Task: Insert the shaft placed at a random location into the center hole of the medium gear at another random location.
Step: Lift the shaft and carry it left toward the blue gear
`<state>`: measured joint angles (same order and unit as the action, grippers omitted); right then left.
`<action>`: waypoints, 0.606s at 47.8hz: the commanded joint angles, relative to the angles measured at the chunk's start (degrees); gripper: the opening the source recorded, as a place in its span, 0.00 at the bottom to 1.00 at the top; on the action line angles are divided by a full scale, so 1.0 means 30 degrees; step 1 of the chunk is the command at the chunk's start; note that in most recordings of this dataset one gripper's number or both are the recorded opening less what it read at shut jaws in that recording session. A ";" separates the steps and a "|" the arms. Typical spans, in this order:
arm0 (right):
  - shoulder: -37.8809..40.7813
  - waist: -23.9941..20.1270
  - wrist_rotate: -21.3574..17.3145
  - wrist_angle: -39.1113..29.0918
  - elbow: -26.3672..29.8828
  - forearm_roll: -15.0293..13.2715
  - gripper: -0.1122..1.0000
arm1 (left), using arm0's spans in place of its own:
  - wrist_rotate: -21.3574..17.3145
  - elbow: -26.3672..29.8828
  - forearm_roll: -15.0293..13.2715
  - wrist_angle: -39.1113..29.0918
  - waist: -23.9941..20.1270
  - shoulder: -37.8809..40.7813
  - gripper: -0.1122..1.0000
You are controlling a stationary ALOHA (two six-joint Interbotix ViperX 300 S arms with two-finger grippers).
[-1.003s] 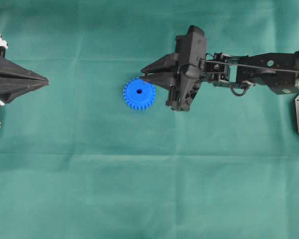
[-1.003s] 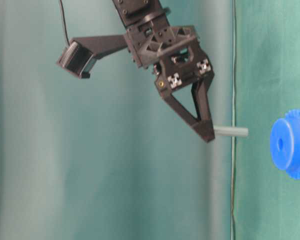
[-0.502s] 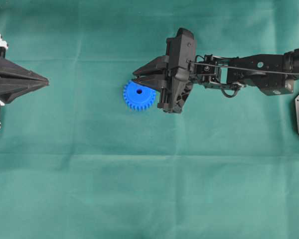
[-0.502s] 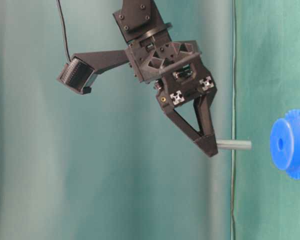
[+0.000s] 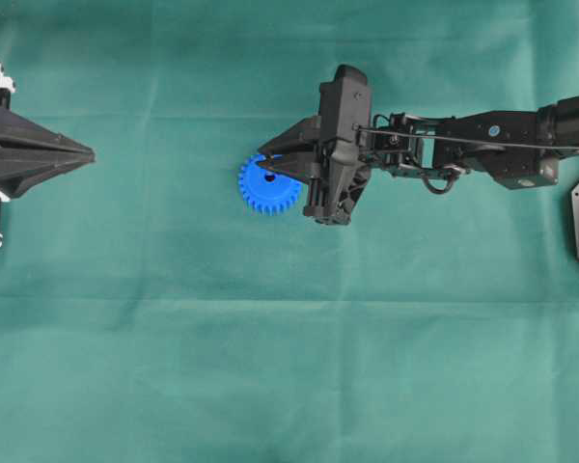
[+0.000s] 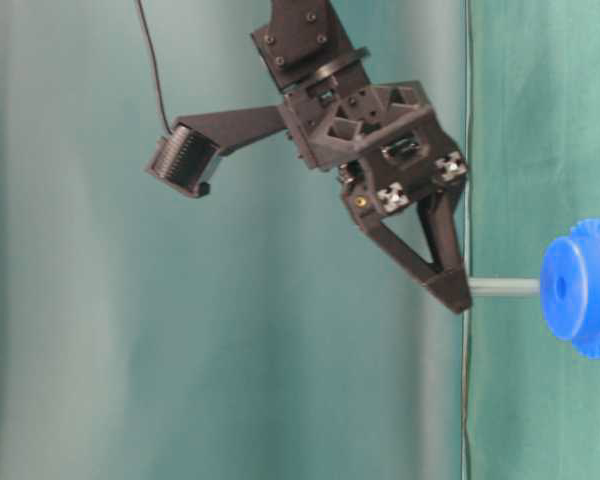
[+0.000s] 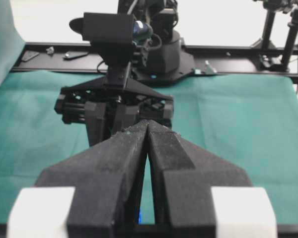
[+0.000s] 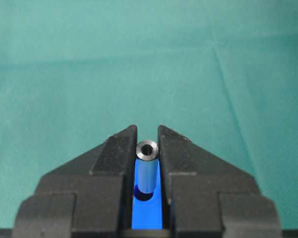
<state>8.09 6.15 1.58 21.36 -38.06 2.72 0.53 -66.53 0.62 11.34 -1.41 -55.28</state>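
Shaft [image 6: 504, 287] in right end effector [image 6: 450, 292]; tip at medium gear [image 6: 581, 287]

Robotics lab bench, staged for manipulation trials. Green cloth [image 5: 270, 367] covers the whole table, creased in a grid of fold lines; the same green fabric hangs as a backdrop [image 6: 100, 300] in the table-level view. Black metal rail [image 7: 228, 52] runs along the far table edge, with arm bases bolted to it. Tripod-like stands [image 7: 288, 29] behind, against a bright white wall. No household or shop furnishings visible, only rig hardware.
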 commanded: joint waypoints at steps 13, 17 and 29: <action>0.0176 -0.0059 -0.0029 0.0176 0.0439 0.0352 0.22 | 0.0000 0.0322 0.0029 0.0088 -0.0088 0.0117 0.10; 0.0264 -0.0088 -0.0029 0.0264 0.0439 0.0352 0.22 | 0.0000 0.0322 0.0029 0.0088 -0.0059 0.0117 0.10; 0.0322 -0.0059 -0.0029 0.0293 0.0439 0.0352 0.22 | 0.0000 0.0322 0.0029 0.0088 -0.0088 0.0146 0.10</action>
<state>9.67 6.06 1.58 21.62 -37.71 3.52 0.53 -66.53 0.53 11.34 -1.49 -55.28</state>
